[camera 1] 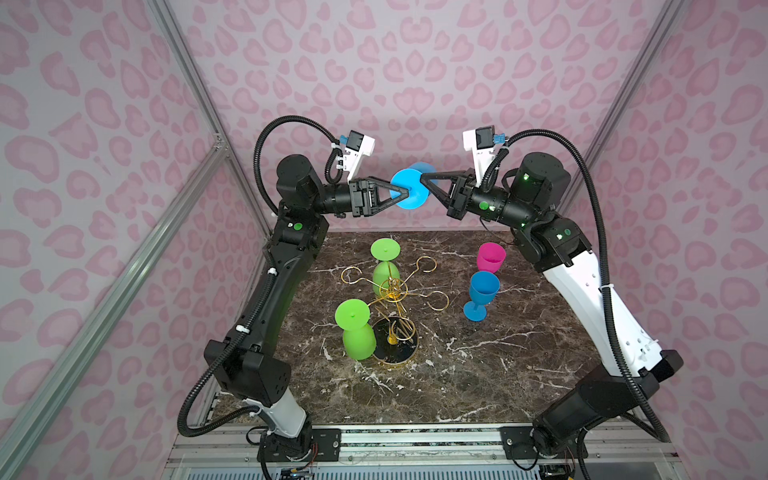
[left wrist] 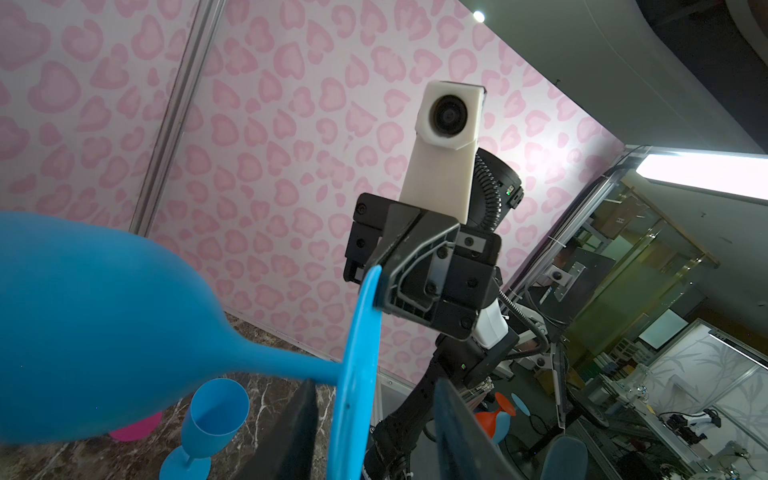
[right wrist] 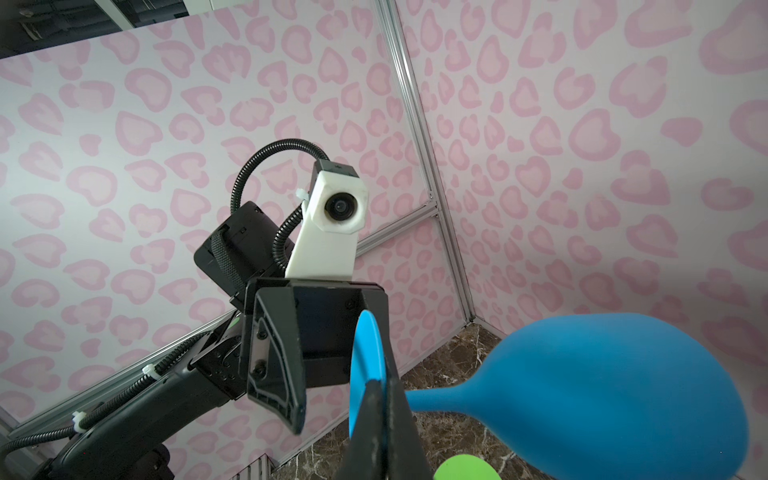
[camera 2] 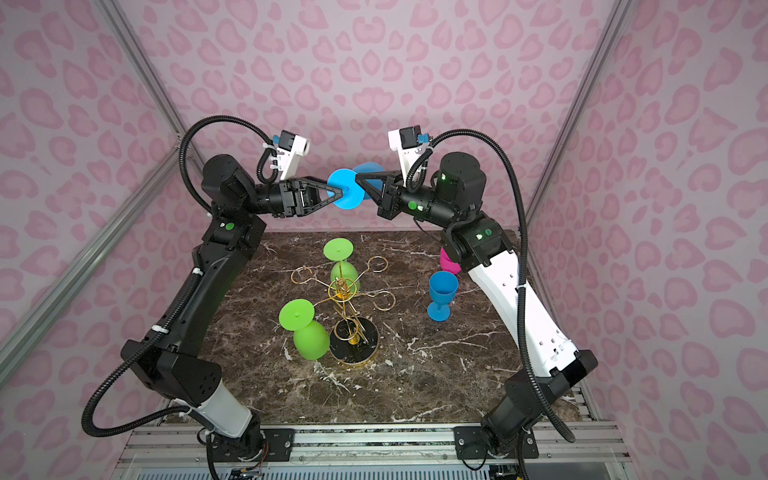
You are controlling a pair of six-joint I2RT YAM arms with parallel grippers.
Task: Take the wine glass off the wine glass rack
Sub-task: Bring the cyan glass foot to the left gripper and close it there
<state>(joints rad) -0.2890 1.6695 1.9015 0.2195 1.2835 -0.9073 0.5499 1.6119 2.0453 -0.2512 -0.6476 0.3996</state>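
Blue glass (left wrist: 104,324) hangs high above the surface (camera 1: 498,353), well clear of the rack (camera 1: 392,291) — stem roughly level, bowl toward the back wall. Right jaws pinch its foot's rim; left jaws straddle the opposite rim, spread — not yet gripping.

R fingers (right wrist: 400,434) pinch blue wine glass (right wrist: 602,395) foot; L fingers (right wrist: 274,365) straddle it, apart.

Matt plastic wine glass (camera 1: 413,201) — glossy marble table (camera 1: 498,365), shiny wire rack (camera 1: 399,353).
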